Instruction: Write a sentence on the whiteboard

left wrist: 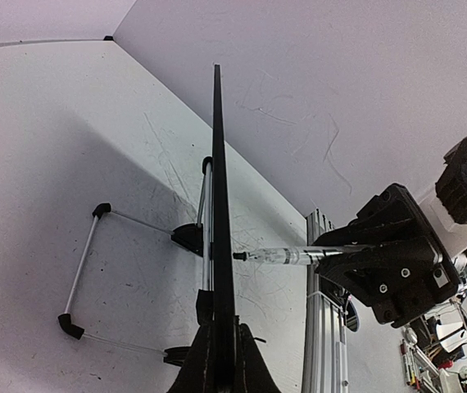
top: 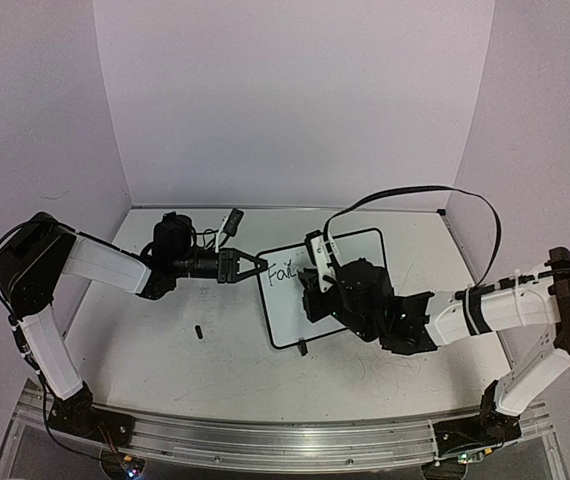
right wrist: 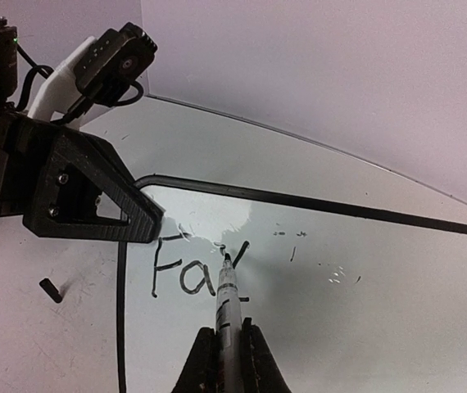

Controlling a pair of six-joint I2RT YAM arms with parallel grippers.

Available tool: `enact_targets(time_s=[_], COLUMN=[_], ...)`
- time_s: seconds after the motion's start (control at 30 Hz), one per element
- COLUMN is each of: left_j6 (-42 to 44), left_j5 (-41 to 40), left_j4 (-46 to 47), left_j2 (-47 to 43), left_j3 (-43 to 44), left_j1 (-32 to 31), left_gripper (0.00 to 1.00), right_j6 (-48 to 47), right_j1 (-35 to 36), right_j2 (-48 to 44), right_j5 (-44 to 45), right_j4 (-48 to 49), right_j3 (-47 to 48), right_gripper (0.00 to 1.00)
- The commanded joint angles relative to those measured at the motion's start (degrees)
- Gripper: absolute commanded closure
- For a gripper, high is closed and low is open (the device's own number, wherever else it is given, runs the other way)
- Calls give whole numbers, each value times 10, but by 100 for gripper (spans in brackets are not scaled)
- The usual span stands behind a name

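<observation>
tabletop [top: 165, 350]: grey, scuffed, white walls [top: 295, 100] behind
whiteboard [top: 363, 250]: centre of tabletop, toward back edge
left gripper [top: 257, 263]: clamped on whiteboard's left edge
right gripper [right wrist: 228, 354]: gripping marker [right wrist: 226, 296], tip on board
sentence [right wrist: 191, 267]: only "Fai" written

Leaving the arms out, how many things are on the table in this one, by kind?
whiteboard: 1
marker: 1
small black loose piece: 1
Total: 3
</observation>
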Motion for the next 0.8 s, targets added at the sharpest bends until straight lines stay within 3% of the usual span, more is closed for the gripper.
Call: enact_targets(time_s=[0.0,0.77], left_j6=[-14,-13], left_j5=[36,37], left_j4=[-18,-18], left_j2=[-10,-10], left_j3=[13,13], left_j1=[-16,-17], left_gripper=[100,100], right_j6=[-1,13], right_j1=[-3,-6], right_j2=[10,4], right_j5=[5,64], right_j4=[16,-19], right_j3=[20,16], right_gripper=[100,100])
